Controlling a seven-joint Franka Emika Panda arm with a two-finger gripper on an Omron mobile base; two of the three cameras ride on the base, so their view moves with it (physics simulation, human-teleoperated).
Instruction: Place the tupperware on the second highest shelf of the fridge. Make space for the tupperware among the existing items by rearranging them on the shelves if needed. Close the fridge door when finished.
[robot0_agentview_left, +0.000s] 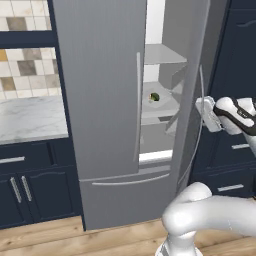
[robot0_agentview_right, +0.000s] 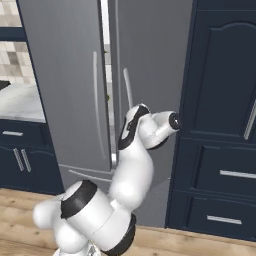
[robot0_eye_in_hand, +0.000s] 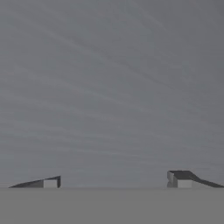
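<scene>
the fridge (robot0_agentview_left: 100, 100) stands with its left door shut and its right door (robot0_agentview_left: 192, 75) swung partly open, showing the pale grey interior. through the gap, the tupperware (robot0_agentview_left: 154, 97) sits on a wide shelf (robot0_agentview_left: 162, 107) below the top one, with something green and orange inside it. the end effector (robot0_agentview_left: 206, 114) sits at the outer face of the right door, by its long curved handle (robot0_agentview_left: 199, 125). in the hand view its two dark fingertips (robot0_eye_in_hand: 50, 182) stand wide apart against brushed grey door metal, holding nothing. a marble surface (robot0_agentview_left: 30, 117) lies to the fridge's left.
</scene>
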